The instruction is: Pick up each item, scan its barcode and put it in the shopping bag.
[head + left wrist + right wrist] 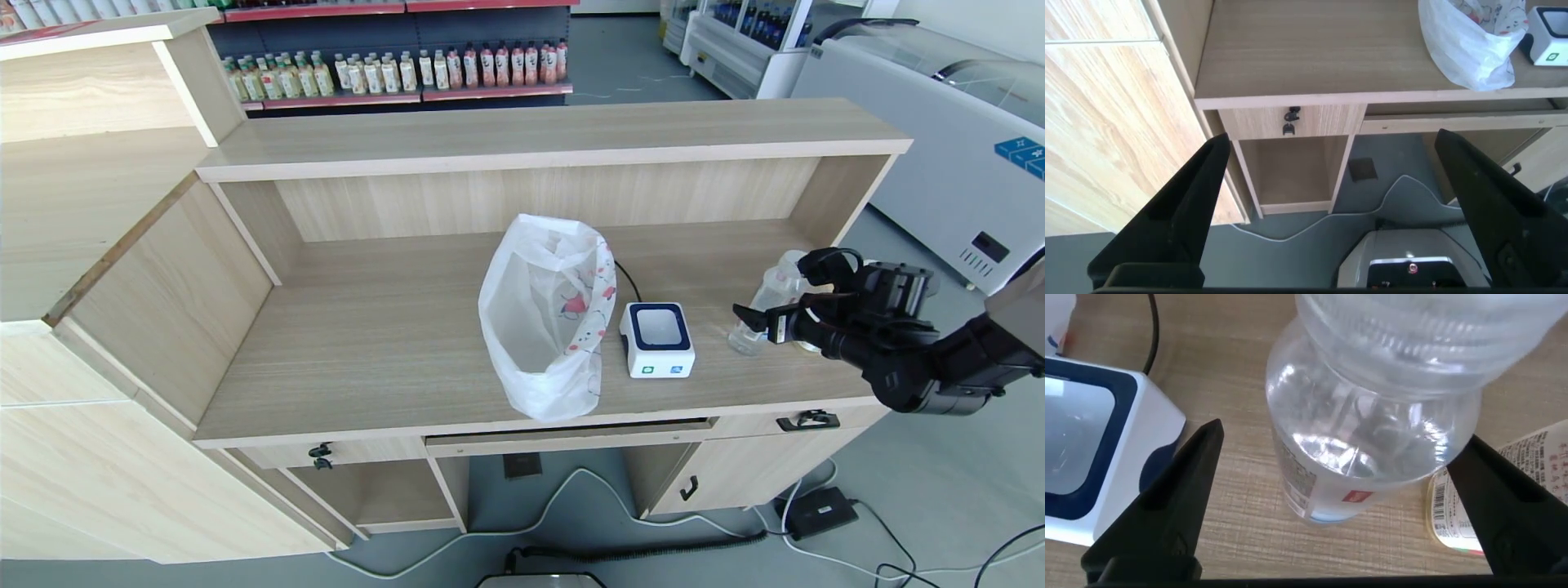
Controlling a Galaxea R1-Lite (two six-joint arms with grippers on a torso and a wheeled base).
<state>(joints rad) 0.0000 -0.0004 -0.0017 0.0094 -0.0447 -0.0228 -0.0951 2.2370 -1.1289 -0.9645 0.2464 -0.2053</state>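
The right gripper (1341, 445) is spread wide, one finger on either side of the clear plastic bottle (767, 296), which stands on the counter (367, 343) just right of the scanner (657, 339). The bottle's body should be clamped squarely, with the label left exposed. The shopping bag (547, 318) is set open beside the scanner.

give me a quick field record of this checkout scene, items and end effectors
shopping bag: standing open, mid counter
scanner: beside the bag, toward the robot's right
bottle: clear, upright, right of scanner
barcoded item: standing beside the bottle
right end effector: open, fingers either side of bottle
left end effector: open, off the counter, holding nothing
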